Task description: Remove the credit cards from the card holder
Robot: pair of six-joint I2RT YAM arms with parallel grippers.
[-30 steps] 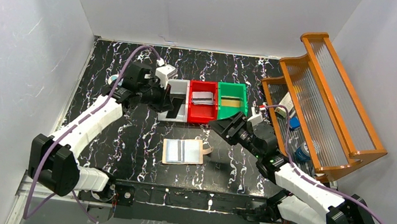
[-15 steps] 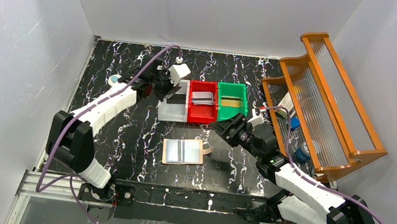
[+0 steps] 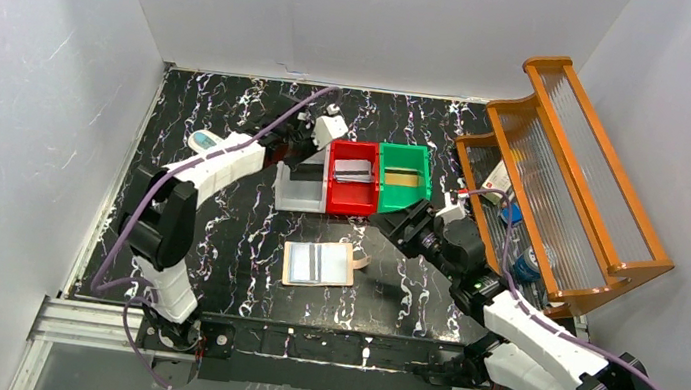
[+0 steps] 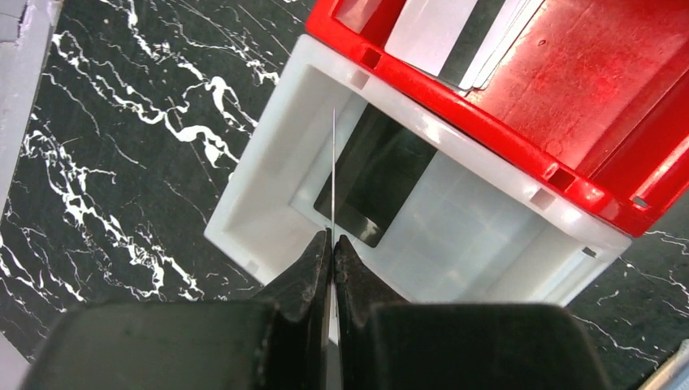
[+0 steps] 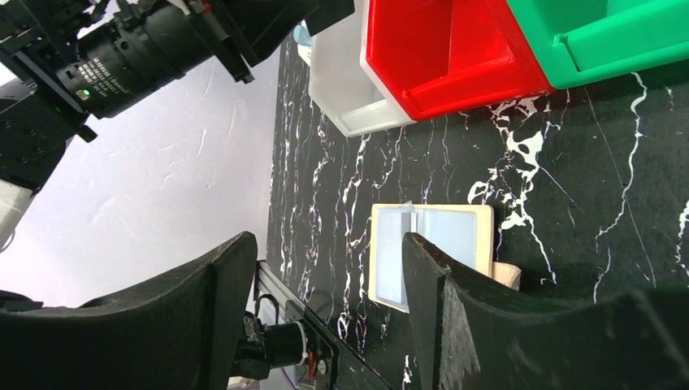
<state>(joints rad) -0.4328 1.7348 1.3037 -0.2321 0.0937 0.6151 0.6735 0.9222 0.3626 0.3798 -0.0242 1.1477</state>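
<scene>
The card holder (image 3: 317, 264) lies open and flat on the black marble table, its pale inner pockets facing up; the right wrist view also shows the card holder (image 5: 387, 260). My left gripper (image 3: 303, 161) hangs over the white bin (image 3: 293, 194), shut on a thin credit card (image 4: 333, 175) seen edge-on. A black card (image 4: 380, 175) lies inside that bin. Silvery-grey cards (image 3: 355, 170) rest in the red bin (image 3: 353, 201), and a gold card (image 3: 402, 176) in the green bin (image 3: 419, 197). My right gripper (image 3: 386, 223) hovers open and empty, right of and beyond the holder.
An orange wooden rack (image 3: 566, 174) with small boxes and a can stands at the right, close behind the right arm. The three bins sit in a row at mid-table. Grey walls close in the left, back and right.
The left arm has stretched out, carrying its gripper and card away, above the white bin. The right gripper has barely shifted and stays open.
</scene>
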